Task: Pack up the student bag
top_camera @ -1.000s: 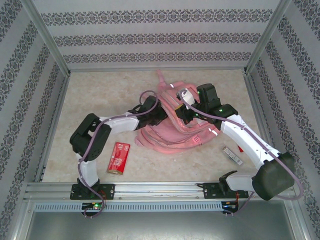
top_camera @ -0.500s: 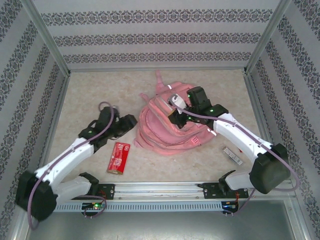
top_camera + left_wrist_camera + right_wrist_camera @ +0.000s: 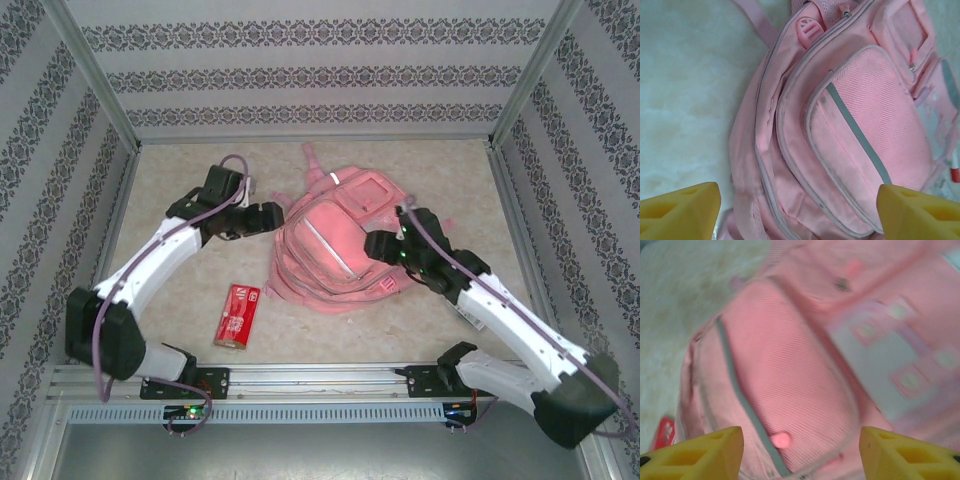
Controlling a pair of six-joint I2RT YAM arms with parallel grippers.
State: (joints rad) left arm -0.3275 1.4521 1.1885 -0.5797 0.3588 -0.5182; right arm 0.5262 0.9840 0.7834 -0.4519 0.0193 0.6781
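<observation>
A red packet [image 3: 237, 315] lies on the table [image 3: 170, 290], nearest the arm bases. Beyond it the bag [image 3: 338, 245] lies flat mid-table with its front pockets up. The right gripper [image 3: 379, 246] is at the bag's right edge, open and empty. The left gripper [image 3: 268, 216] is by its left side, also open and empty. A strap [image 3: 318, 160] trails toward the far wall.

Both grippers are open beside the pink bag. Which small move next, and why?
Probably bring the left gripper to a zip pull on the student bag: it lies front up, looks zipped shut, and the red packet lies outside on the table.
</observation>
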